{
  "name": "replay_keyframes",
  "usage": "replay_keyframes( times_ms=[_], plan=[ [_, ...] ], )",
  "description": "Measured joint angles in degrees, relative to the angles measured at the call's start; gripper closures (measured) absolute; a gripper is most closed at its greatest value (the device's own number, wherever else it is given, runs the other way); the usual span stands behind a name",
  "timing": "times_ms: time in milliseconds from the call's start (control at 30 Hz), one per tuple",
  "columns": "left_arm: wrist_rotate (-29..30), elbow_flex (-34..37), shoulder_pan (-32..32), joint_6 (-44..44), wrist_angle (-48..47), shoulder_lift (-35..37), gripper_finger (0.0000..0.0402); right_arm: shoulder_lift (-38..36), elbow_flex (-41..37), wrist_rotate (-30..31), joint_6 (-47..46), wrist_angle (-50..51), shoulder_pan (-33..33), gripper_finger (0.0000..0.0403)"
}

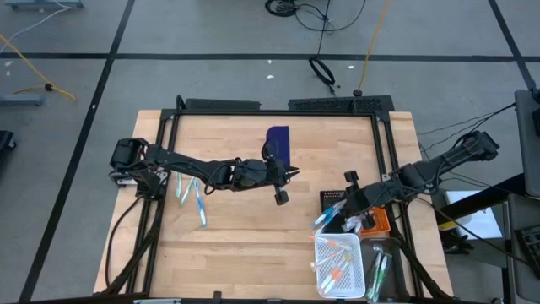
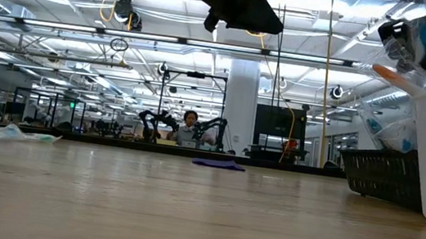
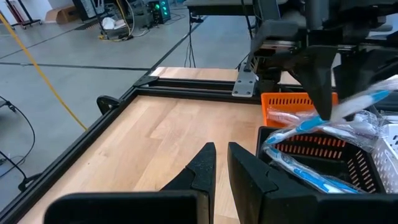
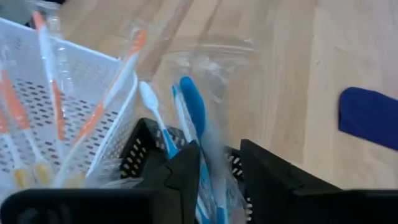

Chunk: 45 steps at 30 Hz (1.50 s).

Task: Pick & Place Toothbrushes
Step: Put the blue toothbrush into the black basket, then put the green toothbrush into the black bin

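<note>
Right wrist view: right gripper (image 4: 217, 171) jaws sit narrowly parted around a wrapped blue toothbrush (image 4: 193, 109) over the black basket (image 4: 140, 152), white basket (image 4: 74, 99) beside it, blue cloth (image 4: 368, 117) farther across the counter (image 4: 280, 74).

Bright, even overhead light floods the pale wooden tabletop (image 1: 253, 228), shadows faint. Ceiling strip lamps (image 2: 60, 29) glare in the low view. Right wrist view blurs; the clear-wrapped blue toothbrush (image 4: 193, 109) smears softly.
</note>
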<state>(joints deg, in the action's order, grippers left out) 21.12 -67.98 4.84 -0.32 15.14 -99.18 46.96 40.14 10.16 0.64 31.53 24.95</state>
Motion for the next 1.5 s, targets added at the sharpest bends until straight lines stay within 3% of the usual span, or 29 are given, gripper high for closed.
replay_keyframes(
  times_ms=[500, 867, 967, 1100, 1233, 1500],
  plan=[
    [0.0, 0.0, 0.0, -0.2, 0.0, 0.0, 0.036, 0.0, 0.0, 0.3, -1.0, -0.5, 2.2, 0.021],
    [0.0, 0.0, 0.1, -1.6, -1.3, 0.0, 0.036, 0.0, -0.1, 0.2, -1.1, -2.0, 2.2, 0.0207],
    [2.3, 0.0, 0.1, -4.5, -4.2, 0.0, 0.036, 0.0, -0.1, 0.2, -1.1, -5.2, 2.2, 0.021],
    [7.1, 0.1, -0.1, -9.8, -14.0, 1.4, 0.036, 0.0, -0.1, 0.5, -1.1, -8.0, 2.2, 0.021],
    [9.8, 0.0, -0.3, -20.2, -29.8, 4.8, 0.036, 0.5, -0.1, 3.8, -1.1, -9.3, 2.2, 0.0212],
    [7.1, 0.0, -0.6, -44.7, -69.1, 9.4, 0.036, 3.5, -0.1, 6.3, 0.9, -10.7, 1.4, 0.0214]
  ],
)
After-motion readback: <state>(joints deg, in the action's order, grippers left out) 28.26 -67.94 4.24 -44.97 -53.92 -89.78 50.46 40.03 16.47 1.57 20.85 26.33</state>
